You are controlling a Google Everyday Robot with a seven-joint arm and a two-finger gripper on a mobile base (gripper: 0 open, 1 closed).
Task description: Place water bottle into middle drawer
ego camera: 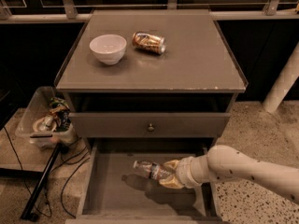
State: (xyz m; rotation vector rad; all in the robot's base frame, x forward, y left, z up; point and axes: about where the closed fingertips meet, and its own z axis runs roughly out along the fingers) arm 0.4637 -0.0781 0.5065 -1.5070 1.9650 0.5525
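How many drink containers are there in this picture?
2. The gold-brown can lies on the cabinet top beside the bowl; the water bottle is gripped by the hand over the open middle drawer. The cluttered bin at left may hide more.

Tool (170, 174) over middle drawer (105, 192) hides water bottle (150, 169) base.
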